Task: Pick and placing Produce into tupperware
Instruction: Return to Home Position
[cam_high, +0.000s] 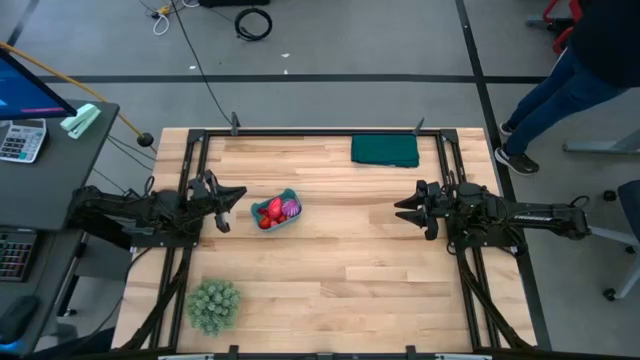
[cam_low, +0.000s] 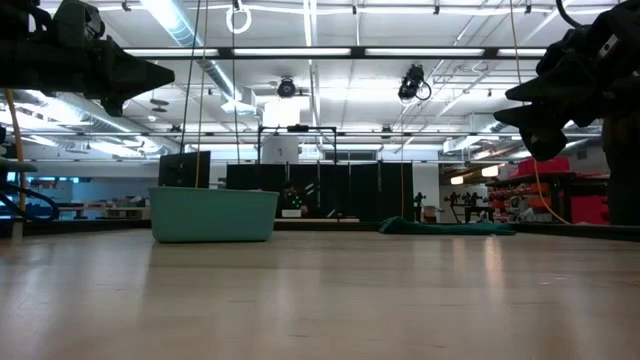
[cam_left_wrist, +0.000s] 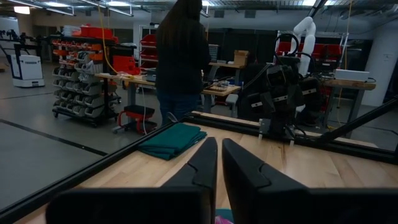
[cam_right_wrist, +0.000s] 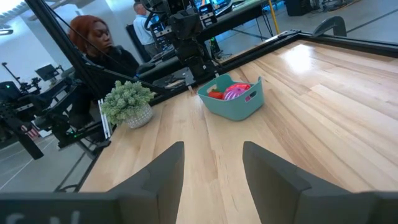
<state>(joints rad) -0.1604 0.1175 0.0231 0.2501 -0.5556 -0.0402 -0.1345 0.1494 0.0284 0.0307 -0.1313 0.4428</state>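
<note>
The teal tupperware (cam_high: 278, 213) stands on the table left of centre, with red produce (cam_high: 269, 213) and the magenta-purple piece (cam_high: 291, 209) inside it. It also shows in the right wrist view (cam_right_wrist: 232, 98) and the low view (cam_low: 213, 215). My left gripper (cam_high: 238, 196) hovers raised just left of the tupperware, fingers nearly closed and empty (cam_left_wrist: 219, 163). My right gripper (cam_high: 398, 208) hovers at the table's right side, fingers spread apart (cam_right_wrist: 211, 165), pointing toward the tupperware and holding nothing.
A dark green folded cloth (cam_high: 385, 150) lies near the far edge. A fuzzy green ball-like plant (cam_high: 213, 304) sits at the near left corner. A person's legs (cam_high: 545, 105) stand beyond the far right corner. Bare wood lies between the tupperware and the right gripper.
</note>
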